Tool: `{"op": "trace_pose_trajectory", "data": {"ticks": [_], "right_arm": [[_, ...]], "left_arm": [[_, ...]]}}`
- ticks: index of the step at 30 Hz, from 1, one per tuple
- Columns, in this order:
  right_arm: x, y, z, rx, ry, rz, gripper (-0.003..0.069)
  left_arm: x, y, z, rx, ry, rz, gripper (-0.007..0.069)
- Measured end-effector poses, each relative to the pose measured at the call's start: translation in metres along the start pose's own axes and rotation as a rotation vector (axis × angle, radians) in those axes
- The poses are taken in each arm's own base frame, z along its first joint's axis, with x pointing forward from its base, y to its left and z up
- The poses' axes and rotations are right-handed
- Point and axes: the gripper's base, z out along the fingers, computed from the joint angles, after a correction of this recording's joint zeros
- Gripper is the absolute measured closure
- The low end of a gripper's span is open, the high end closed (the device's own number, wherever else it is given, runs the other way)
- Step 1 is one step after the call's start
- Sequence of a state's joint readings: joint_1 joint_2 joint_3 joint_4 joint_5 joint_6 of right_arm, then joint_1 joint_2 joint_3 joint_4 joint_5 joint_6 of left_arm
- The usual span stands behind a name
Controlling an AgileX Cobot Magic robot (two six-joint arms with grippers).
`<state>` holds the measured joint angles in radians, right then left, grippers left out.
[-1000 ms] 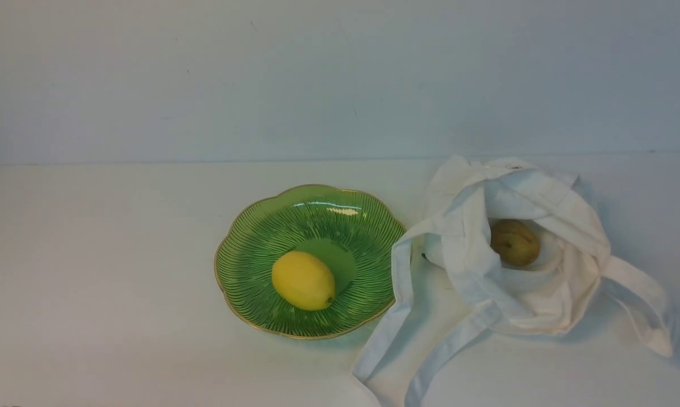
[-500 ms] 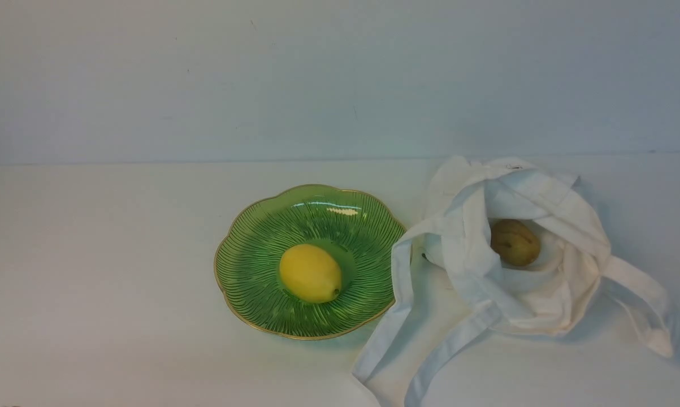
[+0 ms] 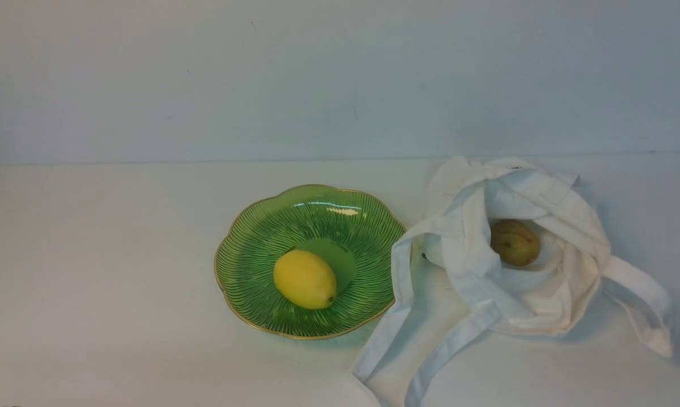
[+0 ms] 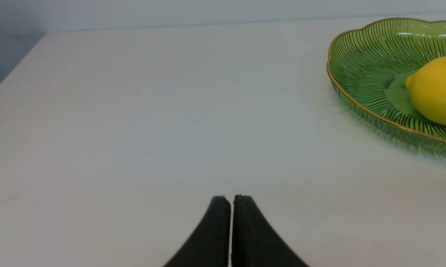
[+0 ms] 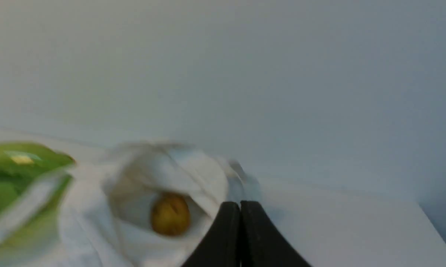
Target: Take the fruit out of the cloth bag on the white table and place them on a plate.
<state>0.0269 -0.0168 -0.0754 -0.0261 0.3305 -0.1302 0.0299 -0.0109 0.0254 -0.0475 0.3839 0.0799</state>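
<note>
A bright yellow lemon (image 3: pixel 304 279) lies in the green glass plate (image 3: pixel 260 237) with the gold rim, near the middle of the white table (image 3: pixel 91 254). The white cloth bag (image 3: pixel 566 294) is crumpled to the plate's right with its mouth open. A dull brownish-yellow fruit (image 3: pixel 514 242) rests inside it. Neither arm shows in the front view. My left gripper (image 4: pixel 231 197) is shut and empty, low over bare table, away from the plate (image 4: pixel 360 66) and lemon (image 4: pixel 436 91). My right gripper (image 5: pixel 240 203) is shut and empty, in the air, well away from the bag (image 5: pixel 163 170) and the brownish fruit (image 5: pixel 169 214).
A long bag strap (image 3: pixel 399 305) trails down beside the plate towards the front edge. Another strap (image 3: pixel 642 308) lies at the far right. A pale grey-blue wall (image 3: pixel 340 79) stands behind the table. The table's left edge (image 4: pixel 11 70) shows in the left wrist view.
The lemon rocked in the plate, rolling a little towards the centre and then back to the front left. The bag and the brownish fruit have not moved.
</note>
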Motion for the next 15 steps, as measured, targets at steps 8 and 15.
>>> {"op": "trace_pose_trajectory", "data": {"ticks": [8, 15], "right_arm": [[0.039, -0.002, 0.005, 0.131, 0.183, 0.052, 0.0671], [0.038, 0.002, 0.005, 0.068, 0.172, 0.058, 0.0671]], "left_arm": [[0.0, 0.0, 0.0, 0.0, -0.001, 0.0, 0.0632], [0.0, 0.0, 0.0, 0.0, -0.001, 0.0, 0.0632]]}}
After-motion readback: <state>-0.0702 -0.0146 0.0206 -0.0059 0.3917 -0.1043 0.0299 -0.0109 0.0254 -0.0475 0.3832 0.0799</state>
